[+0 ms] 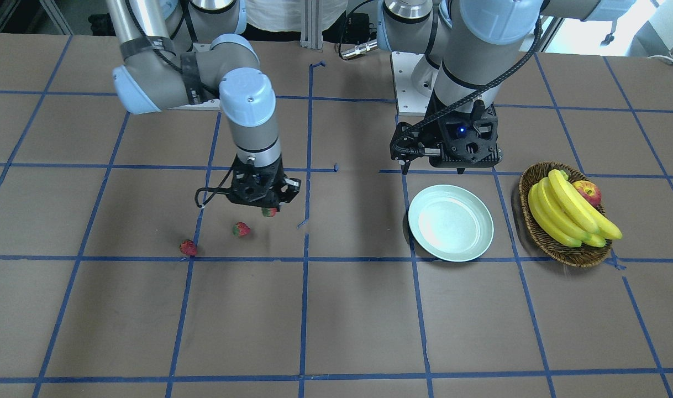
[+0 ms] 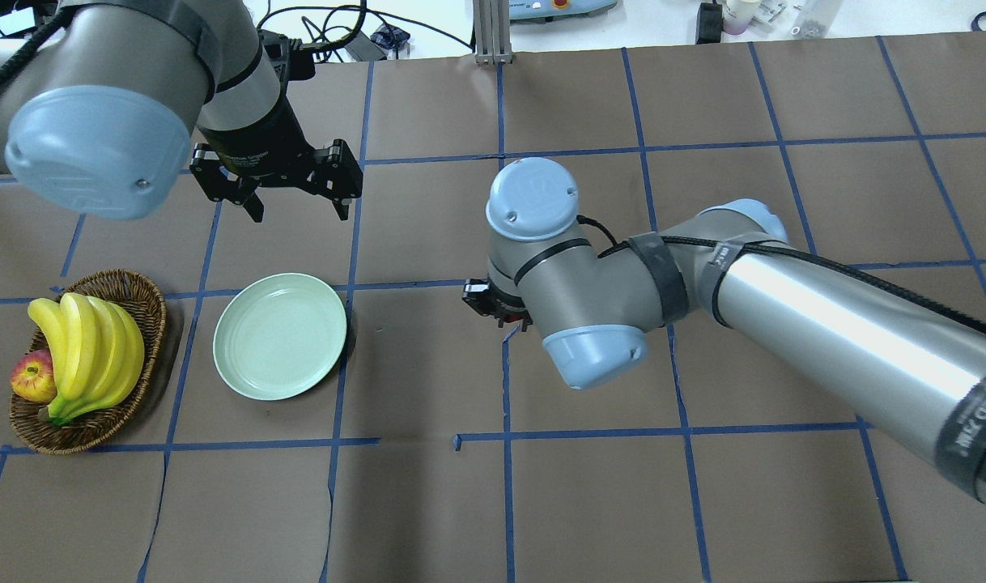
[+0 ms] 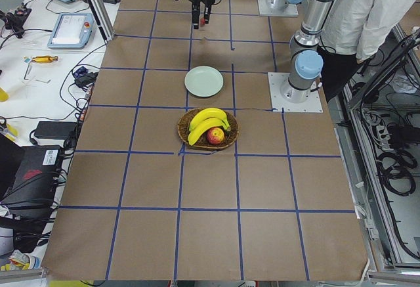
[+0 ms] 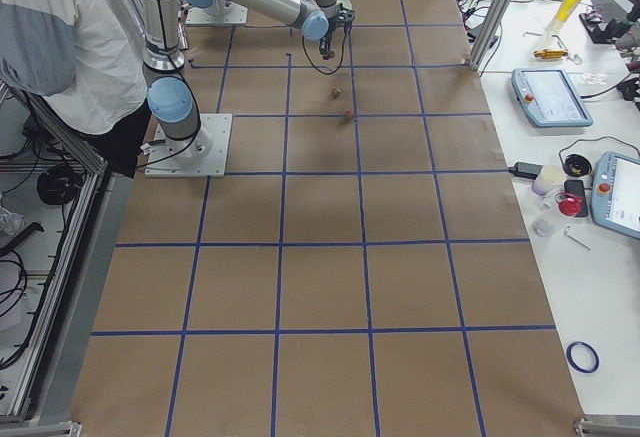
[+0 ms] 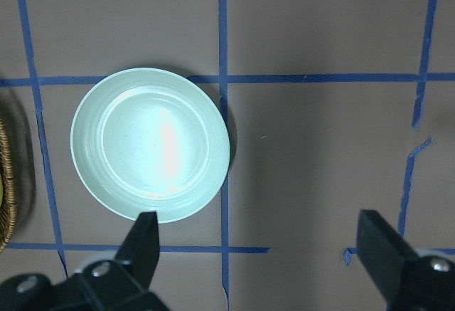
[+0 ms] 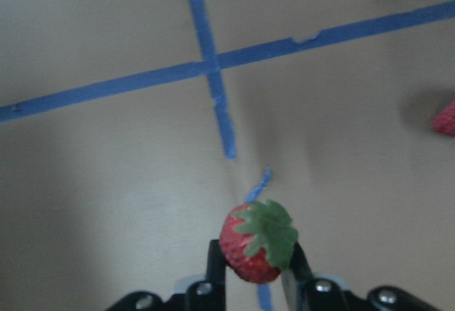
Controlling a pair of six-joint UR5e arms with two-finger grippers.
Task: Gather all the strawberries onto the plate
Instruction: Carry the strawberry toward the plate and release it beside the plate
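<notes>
Strawberry (image 6: 256, 243) number one is pinched between the nearly closed fingers (image 6: 215, 265) of the right gripper (image 6: 254, 274), its green cap towards the wrist camera. It is well apart from the plate (image 1: 451, 223), on the side away from the basket (image 1: 563, 251).

We judge the step in hand to be the carry. We would bring the berry across level and stop over the plate's middle. We would then lower it close to the plate's floor before letting go, since a round berry dropped from height may roll over the shallow rim.

The left gripper (image 5: 259, 243) hangs just beside the plate on the robot's side, jaws spread wide and holding nothing. We would therefore come in from the plate's open side.

A second strawberry (image 1: 241, 229) and a third strawberry (image 1: 188, 247) lie on the table (image 1: 358, 309), farther from the plate than the held one.

In the overhead view the right arm's wrist covers part of its gripper, most of the held berry and all of the other two. The right wrist view cuts one berry at the frame edge. The held berry is about a hand's width above the table, but we cannot tell how deep the fingers bite.
</notes>
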